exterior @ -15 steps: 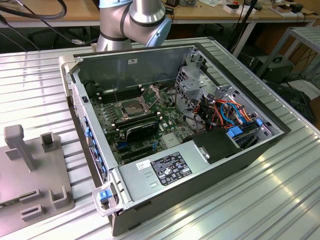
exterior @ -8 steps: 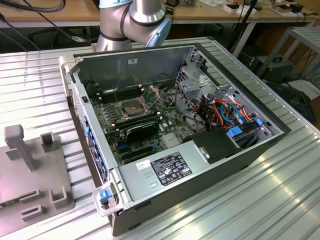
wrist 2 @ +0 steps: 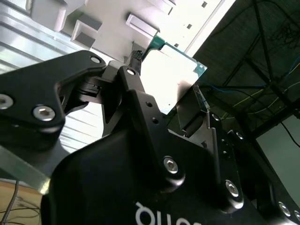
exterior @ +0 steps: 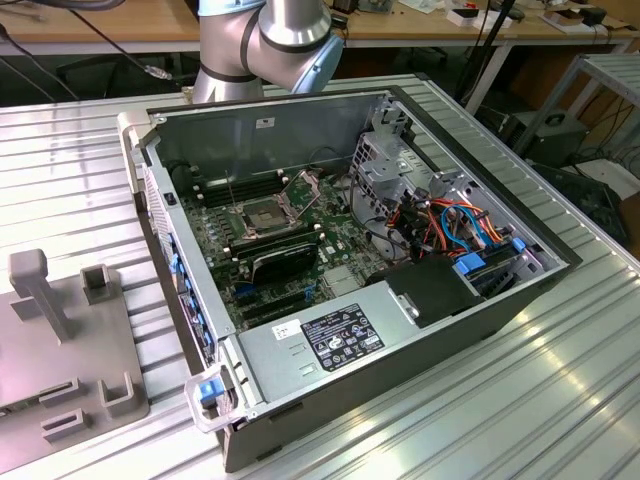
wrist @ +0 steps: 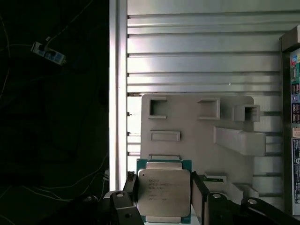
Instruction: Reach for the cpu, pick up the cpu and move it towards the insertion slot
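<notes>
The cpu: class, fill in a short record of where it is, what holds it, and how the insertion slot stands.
cpu: metal face up, clamped at two opposite edges
gripper: shut on the cpu
behind cpu: grey holder plate on ribbed table
insertion slot: inside open computer case, hinged frame raised

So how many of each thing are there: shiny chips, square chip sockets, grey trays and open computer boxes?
cpu: 1
insertion slot: 1
grey tray: 1
computer case: 1
Total: 4
</notes>
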Available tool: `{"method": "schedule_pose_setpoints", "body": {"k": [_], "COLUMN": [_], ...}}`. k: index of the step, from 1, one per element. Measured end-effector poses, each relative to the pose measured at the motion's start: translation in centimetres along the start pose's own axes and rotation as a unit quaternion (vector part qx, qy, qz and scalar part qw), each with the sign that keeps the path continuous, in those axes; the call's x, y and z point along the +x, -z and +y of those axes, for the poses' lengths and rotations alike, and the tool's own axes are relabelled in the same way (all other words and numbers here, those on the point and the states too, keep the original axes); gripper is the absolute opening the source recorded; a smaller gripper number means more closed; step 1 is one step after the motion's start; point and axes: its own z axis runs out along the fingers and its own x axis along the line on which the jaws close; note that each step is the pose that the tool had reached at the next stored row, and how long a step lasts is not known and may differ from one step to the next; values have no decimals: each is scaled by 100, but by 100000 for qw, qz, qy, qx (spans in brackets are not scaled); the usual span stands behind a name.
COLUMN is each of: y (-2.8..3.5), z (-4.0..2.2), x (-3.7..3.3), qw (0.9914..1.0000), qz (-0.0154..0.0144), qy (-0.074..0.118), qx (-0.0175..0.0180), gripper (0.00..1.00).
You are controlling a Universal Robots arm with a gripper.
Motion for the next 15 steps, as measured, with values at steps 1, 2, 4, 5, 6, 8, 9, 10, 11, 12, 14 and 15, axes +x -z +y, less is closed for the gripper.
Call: {"method": "schedule_pose_setpoints", "body": {"k": [1, 2, 4, 5, 6, 8, 9, 10, 11, 12, 14, 15], "y": [26, 39, 38, 39, 40, 40, 42, 42, 41, 41, 42, 43], "z": [1, 1, 1, 1, 1, 1, 1, 0, 1, 2, 1, 1], "x": [1, 2, 2, 1, 2, 1, -5, -14, -24, -32, -49, -65], "qw": [100000, 100000, 100000, 100000, 100000, 100000, 100000, 100000, 100000, 100000, 100000, 100000], "qz": [47, 58, 53, 55, 63, 64, 76, 71, 59, 63, 67, 63], "qy": [-2, -3, 0, 0, -1, 1, 6, 16, 9, -1, 3, 4], "qx": [1, -2, -32, -39, -39, -50, -42, -45, -50, -50, -47, -51], "gripper": [55, 55, 55, 55, 55, 55, 55, 55, 55, 55, 55, 55]}}
